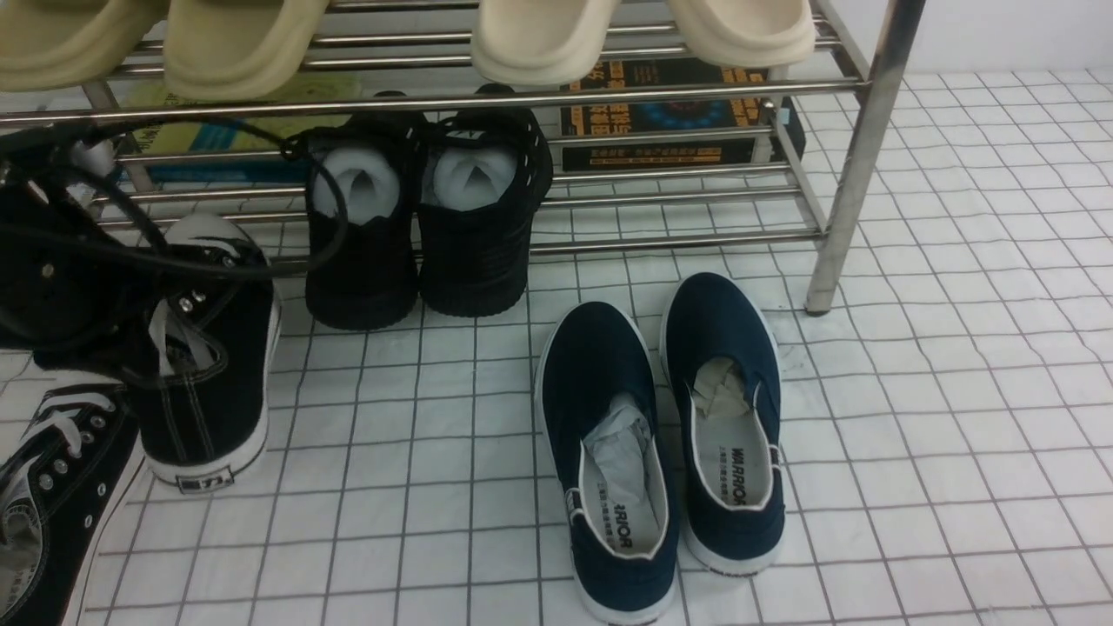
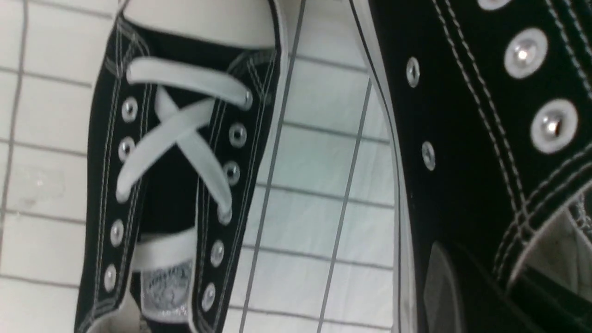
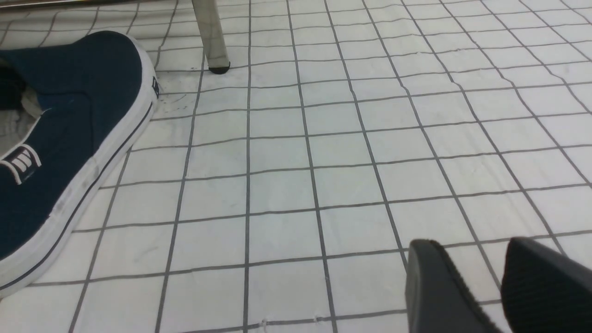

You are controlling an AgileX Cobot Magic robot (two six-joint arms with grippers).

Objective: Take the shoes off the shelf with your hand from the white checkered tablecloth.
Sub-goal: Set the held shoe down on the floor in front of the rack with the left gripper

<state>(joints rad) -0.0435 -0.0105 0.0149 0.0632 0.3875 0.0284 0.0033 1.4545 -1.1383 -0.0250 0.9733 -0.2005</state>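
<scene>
Checking the shoes first, we judge the job nearly done. The near sneaker lies on the white checkered tablecloth at the near left, clear of the shelf. The second sneaker is just to its right and a little farther off, in front of the lower tier. The left hand is on its left side. From the wrist view we read that hand as clamped on the collar wall, one finger outside the canvas. Whether the sole touches the table, we cannot tell. What's left, we reckon, is to set it down and let go.

Both sneakers run near to far, roughly parallel, toe caps toward the shelf and heels toward us, with a strip of cloth between them. Farther right, the all-black shoes sit at the lower tier's front edge, and the navy slip-ons stand on the cloth mid-scene. Over on the right, the right hand hovers low above bare cloth, fingers apart, holding nothing.
</scene>
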